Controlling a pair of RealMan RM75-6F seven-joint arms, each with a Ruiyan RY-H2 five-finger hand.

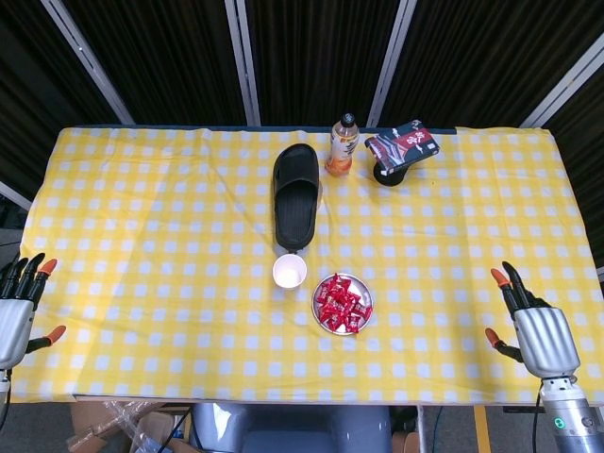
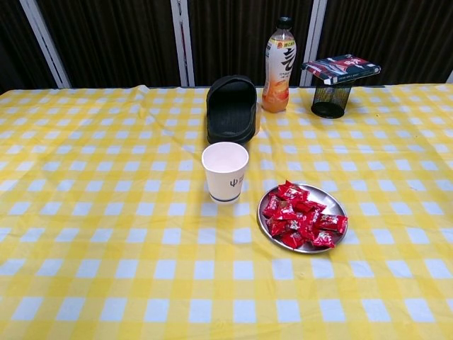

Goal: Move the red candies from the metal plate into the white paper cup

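Note:
Several red candies (image 1: 341, 303) (image 2: 301, 221) lie heaped on a round metal plate (image 1: 364, 287) (image 2: 335, 201) near the table's front middle. Just left of the plate stands the white paper cup (image 1: 289, 271) (image 2: 225, 172), upright, with nothing visible inside it. My left hand (image 1: 17, 310) hangs at the table's front left corner, fingers spread, holding nothing. At the front right edge my right hand (image 1: 534, 327) is also open and far from the plate. Neither hand shows in the chest view.
A black slipper (image 1: 296, 193) (image 2: 231, 108) lies behind the cup. An orange drink bottle (image 1: 343, 145) (image 2: 278, 66) and a black mesh holder (image 1: 386, 174) (image 2: 330, 100) with a packet (image 1: 402, 143) on top stand at the back. Yellow checked cloth (image 1: 151, 226) covers the table.

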